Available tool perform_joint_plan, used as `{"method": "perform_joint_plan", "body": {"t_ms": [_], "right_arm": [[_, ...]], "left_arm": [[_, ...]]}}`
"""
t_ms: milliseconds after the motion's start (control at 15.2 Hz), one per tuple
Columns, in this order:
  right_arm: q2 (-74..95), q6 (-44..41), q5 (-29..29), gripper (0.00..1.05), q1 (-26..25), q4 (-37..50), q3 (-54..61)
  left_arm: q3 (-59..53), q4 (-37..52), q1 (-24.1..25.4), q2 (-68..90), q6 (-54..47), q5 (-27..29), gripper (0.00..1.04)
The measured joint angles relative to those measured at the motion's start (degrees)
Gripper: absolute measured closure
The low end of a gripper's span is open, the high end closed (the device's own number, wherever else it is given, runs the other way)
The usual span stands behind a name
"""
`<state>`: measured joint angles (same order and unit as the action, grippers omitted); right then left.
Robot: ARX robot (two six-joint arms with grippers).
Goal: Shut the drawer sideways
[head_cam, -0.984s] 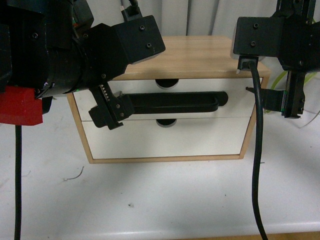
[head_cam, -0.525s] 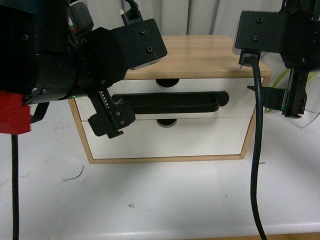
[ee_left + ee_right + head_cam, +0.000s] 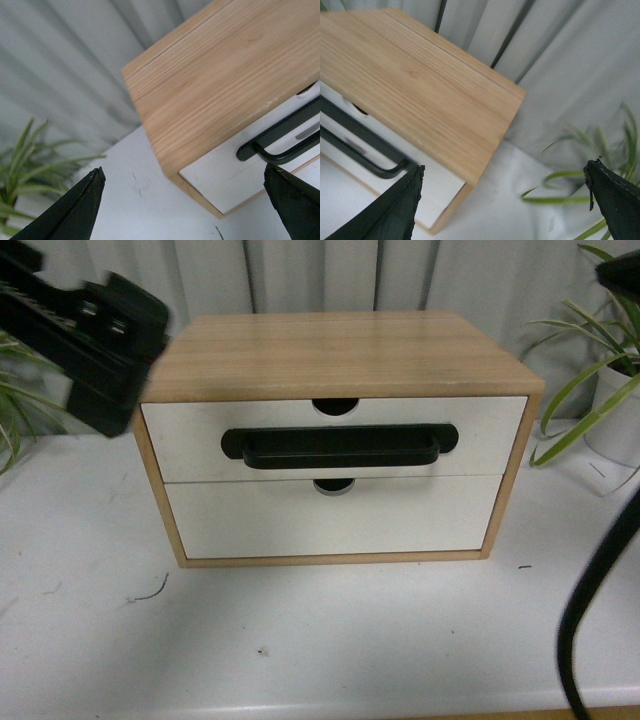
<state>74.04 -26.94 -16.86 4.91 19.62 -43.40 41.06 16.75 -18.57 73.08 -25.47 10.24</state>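
Left jaws stand wide apart, with nothing between the fingertips (image 3: 82,210). The right jaws are spread equally, and their fingertips (image 3: 390,210) are also empty. In the front view the drawer (image 3: 480,430) sits in the upper slot of the wooden cabinet (image 3: 340,350) on the counter (image 3: 350,640). Its white front is flush with the frame and faces 6 o'clock. Its long axis, like the black handle (image 3: 340,445), runs from 9 to 3 o'clock. Only this view shows the whole front and the plain drawer front (image 3: 330,520) below it. Each wrist view shows just one cabinet corner and one end of the handle.
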Motion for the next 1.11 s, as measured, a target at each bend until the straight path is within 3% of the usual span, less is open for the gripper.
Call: {"method": "perform_joint_plan", "body": {"t_ms": [131,328,393,459,525,656,721,852,1049,1115], "right_arm": [[-8.68,21.59,-2.99,0.06,-2.58,1.97,9.14],[-19.67,39.47,-4.57,0.06,-5.33,-0.37,15.58],[-23.37,41.03,-2.73,0.07,-4.39,-1.46,16.06],[-28.83,36.68,10.08,0.2,0.63,0.55,18.78],[-35.26,31.85,19.58,0.35,4.46,-3.43,22.16],[-44.92,28.52,31.12,0.58,9.42,-6.43,28.26],[-49.48,27.74,31.36,0.73,10.75,-5.55,32.3],[-52.61,27.3,28.63,1.01,6.36,-6.54,35.63],[-57.55,27.04,23.21,1.03,1.31,-8.24,38.25],[-58.88,26.91,17.92,1.03,-3.61,-8.94,39.17]], "left_arm": [[-5.44,-2.43,6.95,-8.79,15.72,0.11,0.07],[-12.44,-7.96,11.19,-21.11,22.08,-1.07,0.07],[-12.74,-9.79,12.44,-24.79,22.82,-0.35,0.07],[-17.18,2.54,14.21,-27.8,24.04,-4.28,0.2],[-21.51,7.58,16.59,-29.81,24.48,-8.2,0.32],[-26.99,8.79,18.82,-32.39,25.11,-9.68,0.57],[-28.89,9.07,18.32,-34.56,25.11,-10.32,0.72],[-31.89,8.81,18.53,-38.6,25.14,-10.23,0.99],[-35.43,6.64,18.51,-44.0,25.29,-10.23,1.03],[-36.26,5.49,18.51,-45.92,25.29,-10.25,1.03]]}}
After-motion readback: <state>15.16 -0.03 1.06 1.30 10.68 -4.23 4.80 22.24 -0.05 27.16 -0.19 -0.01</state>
